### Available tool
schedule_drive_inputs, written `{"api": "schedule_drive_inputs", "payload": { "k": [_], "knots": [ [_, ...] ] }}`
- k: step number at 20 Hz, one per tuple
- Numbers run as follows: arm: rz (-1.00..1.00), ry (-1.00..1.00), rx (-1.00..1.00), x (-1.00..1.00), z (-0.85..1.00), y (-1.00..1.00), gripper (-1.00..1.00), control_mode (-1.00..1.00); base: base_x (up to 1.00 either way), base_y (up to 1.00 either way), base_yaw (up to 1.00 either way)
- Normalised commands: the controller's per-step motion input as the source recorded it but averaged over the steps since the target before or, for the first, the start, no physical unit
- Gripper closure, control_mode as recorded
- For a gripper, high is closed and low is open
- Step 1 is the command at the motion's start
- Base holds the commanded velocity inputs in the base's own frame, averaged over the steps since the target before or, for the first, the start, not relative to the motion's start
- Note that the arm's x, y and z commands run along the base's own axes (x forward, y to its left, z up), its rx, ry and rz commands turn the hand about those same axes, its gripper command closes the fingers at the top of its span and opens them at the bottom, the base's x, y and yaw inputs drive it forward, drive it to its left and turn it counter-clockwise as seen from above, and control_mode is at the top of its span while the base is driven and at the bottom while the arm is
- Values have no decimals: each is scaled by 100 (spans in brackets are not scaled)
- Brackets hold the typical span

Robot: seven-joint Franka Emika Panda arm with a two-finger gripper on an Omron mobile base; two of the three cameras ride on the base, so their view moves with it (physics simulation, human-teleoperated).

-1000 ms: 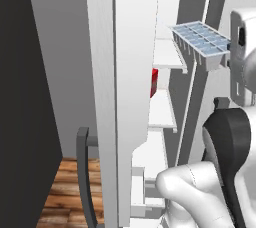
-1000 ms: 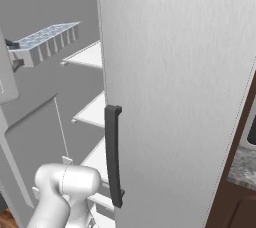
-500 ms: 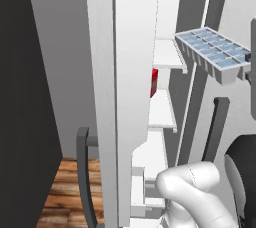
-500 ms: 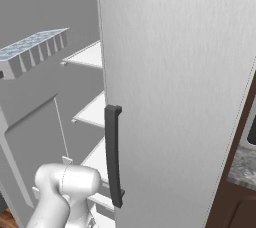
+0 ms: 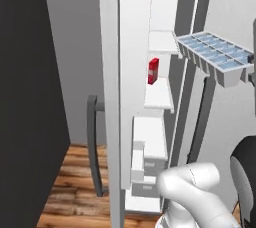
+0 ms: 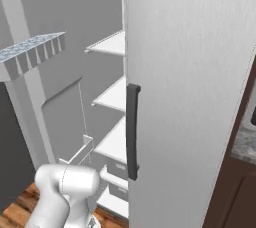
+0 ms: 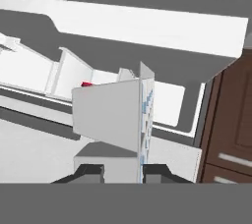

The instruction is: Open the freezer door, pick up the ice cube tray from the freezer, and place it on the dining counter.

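Gripper [image 7: 122,171] fingers clamp the ice cube tray [image 5: 216,57], held outside the freezer [image 5: 159,79].

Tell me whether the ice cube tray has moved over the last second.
Yes. In the left base view the ice cube tray has drifted rightward, farther from the fixed red carton and out of the freezer.

The ice cube tray [image 5: 216,58], white with pale blue cubes, hangs level in the air outside the open freezer [image 5: 157,102], whose door [image 5: 111,122] stands wide.
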Motion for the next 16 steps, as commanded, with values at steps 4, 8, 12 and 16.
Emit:
{"api": "schedule_drive_inputs", "payload": {
  "k": [4,8,12,16],
  "knots": [
    [0,0,0,0,0,0,100,100,-100,-21,17],
    [0,0,0,0,0,0,100,100,-100,-37,20],
    [0,0,0,0,0,0,100,100,-59,-65,47],
    [0,0,0,0,0,0,100,100,-14,-52,81]
  ]
}}
